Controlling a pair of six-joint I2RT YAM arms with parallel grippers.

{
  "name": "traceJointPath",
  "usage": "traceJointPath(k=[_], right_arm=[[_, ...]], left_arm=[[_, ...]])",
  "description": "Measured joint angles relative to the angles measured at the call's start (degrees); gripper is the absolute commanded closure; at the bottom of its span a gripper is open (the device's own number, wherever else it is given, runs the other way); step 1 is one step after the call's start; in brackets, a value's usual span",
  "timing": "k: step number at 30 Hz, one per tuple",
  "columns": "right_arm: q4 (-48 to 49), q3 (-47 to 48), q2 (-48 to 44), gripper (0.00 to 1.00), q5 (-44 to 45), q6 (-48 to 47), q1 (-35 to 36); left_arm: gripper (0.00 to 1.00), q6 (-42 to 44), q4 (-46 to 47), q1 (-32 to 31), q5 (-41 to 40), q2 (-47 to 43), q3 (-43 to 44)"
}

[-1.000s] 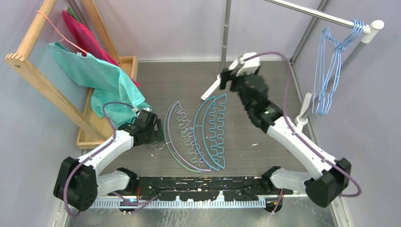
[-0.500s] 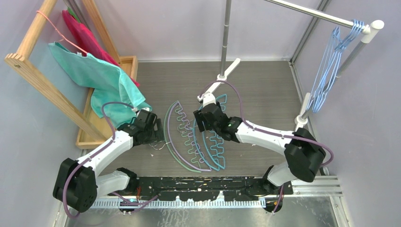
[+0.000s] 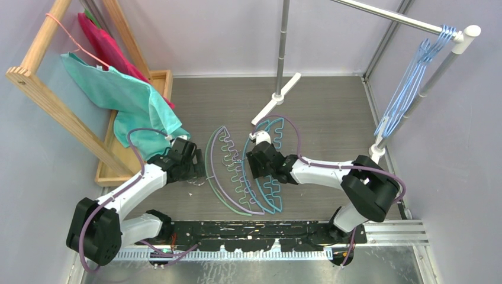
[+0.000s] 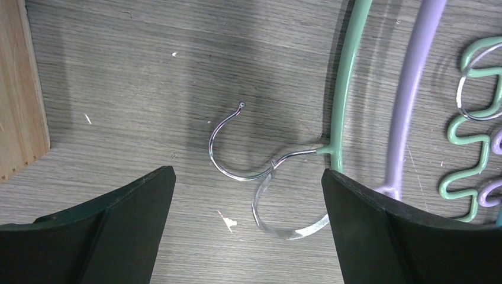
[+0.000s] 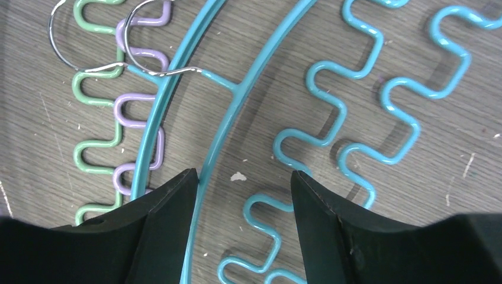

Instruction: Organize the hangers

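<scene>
Four arched hangers with zigzag lower bars lie flat and overlapping on the grey wood-grain table [image 3: 331, 112], just nearer the arm bases than the white foot of the upright silver metal post [image 3: 283, 41]. A lilac arched hanger [image 4: 417, 89] and a green arched hanger [image 4: 349, 77] lie to the post's left, and two teal arched hangers [image 5: 234, 97] lie almost straight in front of it.

The left gripper [image 3: 198, 171] hangs low over the table left of the post, its black fingers [image 4: 118, 236] spread wide. In the left wrist view, the thin metal hook [image 4: 228, 148] of the green hanger and a second hook [image 4: 296, 232] crossing it lie between the open jaws, the second running under the right-hand finger.

The right gripper [image 3: 256, 163] reaches in from the post's right, low over the teal pair. Its fingers [image 5: 337, 231] are parted too, and the curved back of one teal hanger runs between them, close against one finger — whether it touches cannot be told. The teal hangers' own metal hooks [image 5: 171, 73] rest across the green and lilac zigzags.

Well to the right of the post, several thin light-blue wire hangers [image 3: 408, 83] hang bunched at the far end of the silver metal rail [image 3: 391, 15] — right beside its white joint [image 3: 472, 31].
</scene>
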Motion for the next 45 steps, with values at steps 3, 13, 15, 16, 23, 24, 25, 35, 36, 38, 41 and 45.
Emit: traceJointPath(k=[3, 13, 15, 16, 23, 24, 25, 35, 36, 38, 41, 45], right_arm=[[0.26, -0.59, 0.0, 0.36, -0.55, 0.59, 0.83], [-0.17, -0.66, 2.23, 0.56, -0.35, 1.86, 5.16], [-0.37, -0.66, 3.37, 0.68, -0.22, 2.27, 5.16], [-0.22, -0.66, 3.41, 0.76, 0.07, 2.62, 5.16], [-2.97, -0.9, 1.03, 0.99, 3.17, 4.74, 5.31], [-3.85, -1.03, -0.33, 0.99, 3.3, 4.68, 5.29], [-4.59, -1.09, -2.1, 0.99, 3.52, 4.81, 5.27], [-7.34, 0.17, -24.3, 0.99, 6.34, 8.2, 5.27], [-7.5, 0.48, -25.9, 0.99, 7.23, 8.66, 5.27], [-7.34, 1.29, -29.53, 0.99, 10.38, 9.14, 5.27], [-5.68, 3.3, -33.38, 0.99, 16.41, 8.28, 5.27], [-1.36, 9.22, -33.33, 0.99, 23.23, 3.89, 4.26]], left_arm=[[0.02, -0.02, 0.22, 0.0, 0.02, 0.02, -0.26], [0.02, -0.04, 0.46, 0.0, 0.15, 0.63, -0.85], [0.02, -0.02, 0.46, 0.0, 0.17, 0.63, -0.87], [0.02, -0.04, 0.46, 0.0, 0.17, 0.61, -0.92], [0.02, -0.07, 0.42, 0.0, 0.22, -0.24, -1.4], [0.02, -0.04, 0.46, 0.0, 0.24, -0.44, -1.46], [0.02, -0.04, 0.44, 0.0, 0.31, -0.68, -1.49], [0.02, -0.04, 0.5, 0.0, 0.63, -0.92, -1.6], [0.02, -0.04, 0.5, 0.0, 0.68, -0.92, -1.62], [0.02, -0.04, 0.55, 0.0, 0.79, -0.92, -1.66], [0.02, -0.04, 0.59, 0.0, 0.85, -0.92, -1.66], [0.02, -0.02, 0.59, 0.0, 1.03, -0.92, -1.66]])
